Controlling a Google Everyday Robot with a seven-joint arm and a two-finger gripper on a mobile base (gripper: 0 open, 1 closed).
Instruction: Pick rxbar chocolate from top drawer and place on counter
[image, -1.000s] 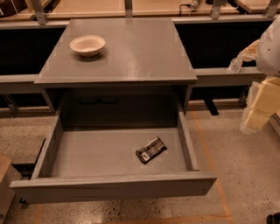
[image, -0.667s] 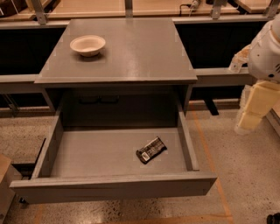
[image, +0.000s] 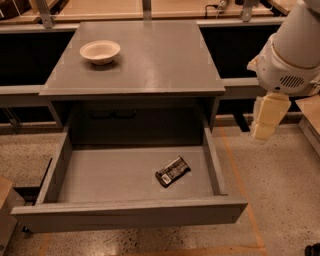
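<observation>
Only the arm had shifted since the earlier frames: the gripper (image: 265, 122) had drifted left, closer to the cabinet's right side, while everything else lay as before.

The rxbar chocolate (image: 172, 171) lay flat and askew on the floor of the top drawer (image: 130, 215), toward the right of the middle and nearer the front than the back, touching neither wall. The drawer stood pulled fully out. Above it the counter (image: 150, 65) carried only a pale bowl (image: 100, 51) near its back left corner.

The gripper hung off to the right, outside the drawer and well apart from the bar, above the speckled floor (image: 280, 200), well above the level of the drawer opening. It was open; it held nothing visible.

By this look the task had barely started: the drawer was open, but reaching in, grasping, lifting and setting the bar down all remained.
</observation>
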